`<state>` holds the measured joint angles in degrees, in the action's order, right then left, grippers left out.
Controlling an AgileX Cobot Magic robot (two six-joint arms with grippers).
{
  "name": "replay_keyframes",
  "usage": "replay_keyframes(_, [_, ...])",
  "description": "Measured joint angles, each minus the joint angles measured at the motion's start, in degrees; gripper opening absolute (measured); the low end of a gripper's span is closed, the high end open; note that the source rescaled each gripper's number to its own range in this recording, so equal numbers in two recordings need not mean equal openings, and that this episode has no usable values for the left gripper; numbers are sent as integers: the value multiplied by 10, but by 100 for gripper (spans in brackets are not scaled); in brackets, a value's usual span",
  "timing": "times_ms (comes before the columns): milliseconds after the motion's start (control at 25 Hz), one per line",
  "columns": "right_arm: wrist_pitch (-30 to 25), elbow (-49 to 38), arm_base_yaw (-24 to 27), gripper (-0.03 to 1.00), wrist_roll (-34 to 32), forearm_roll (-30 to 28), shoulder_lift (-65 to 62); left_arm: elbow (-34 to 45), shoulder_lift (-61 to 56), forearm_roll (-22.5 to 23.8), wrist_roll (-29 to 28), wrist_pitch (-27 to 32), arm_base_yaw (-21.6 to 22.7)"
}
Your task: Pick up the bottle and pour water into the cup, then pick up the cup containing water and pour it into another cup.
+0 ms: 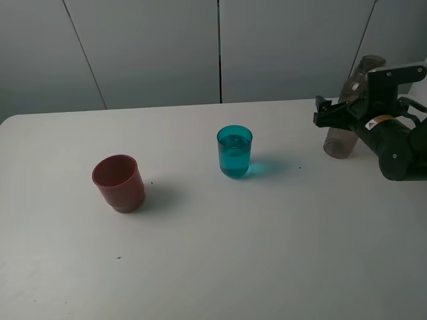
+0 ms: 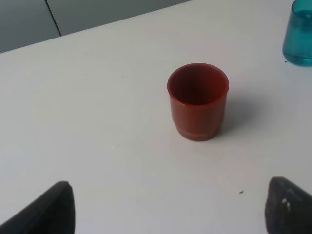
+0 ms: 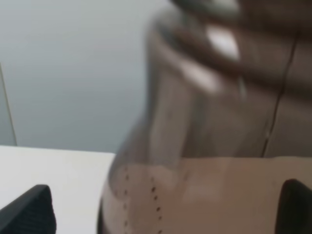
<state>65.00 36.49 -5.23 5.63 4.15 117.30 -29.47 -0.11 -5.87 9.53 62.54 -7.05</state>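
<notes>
**Evidently half done: water is in the teal cup, and the cup-to-cup pour is still to do**

The right gripper (image 3: 163,207) has its jaws spread wide, one on each side of the bottle (image 1: 338,139). In the right wrist view one finger stands clear of the plastic. Whether the other touches it I cannot tell, as the picture is blurred. The bottle's base is on the table (image 1: 213,267), and its neck seems to lean away to the right. This may only be the camera's angle. The left gripper (image 2: 168,204) is also wide open and empty. It sits high over the table, facing the red cup (image 1: 119,183).

Going by how things lie, the first pour is finished. The teal cup (image 1: 235,152) stands upright with water in it, and the bottle is no longer clamped. The red cup looks dry inside. What is left is to back off the bottle, lift the teal cup and tip it into the red one.

The bottle stands close to the table's far edge, toward the right, so a careless withdrawal could knock it over. The two cups are well apart with bare table between them. The near half of the table is open, which gives either arm a free approach to the teal cup.
</notes>
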Motion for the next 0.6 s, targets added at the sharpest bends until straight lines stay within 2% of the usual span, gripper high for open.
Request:
replay_keyframes(280, [-33,0,0,99,9,14,-80,0,0,0,0,0,0])
replay_keyframes(600, [-106,-1,0,99,30,35,-214,0,0,0,0,0,0])
